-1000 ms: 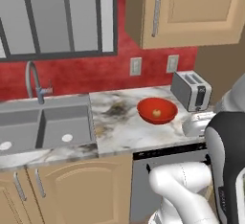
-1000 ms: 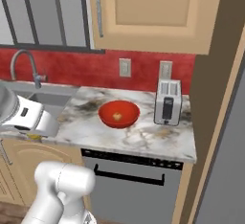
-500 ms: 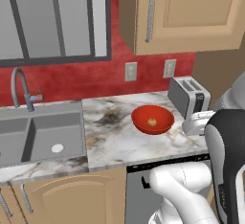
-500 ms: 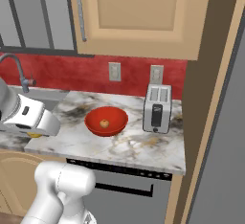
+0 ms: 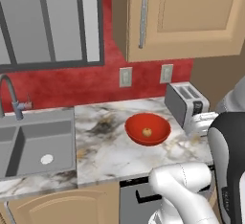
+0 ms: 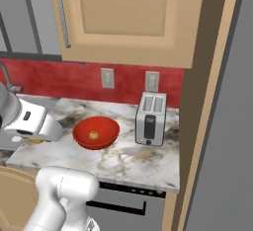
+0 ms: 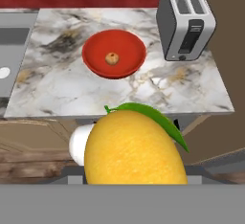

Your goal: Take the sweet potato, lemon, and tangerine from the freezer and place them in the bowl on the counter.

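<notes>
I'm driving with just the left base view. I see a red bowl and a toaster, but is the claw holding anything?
Observer: Yes. In the hand view a yellow lemon with a green leaf sits in the claw.
Operator: Is it over the bowl?
Observer: No. In the hand view the bowl lies ahead of the lemon, beyond the front edge of the counter.
Operator: What's past the toaster?
Observer: The right base view shows a tall tan panel beside the toaster, then a plain grey surface.
</notes>
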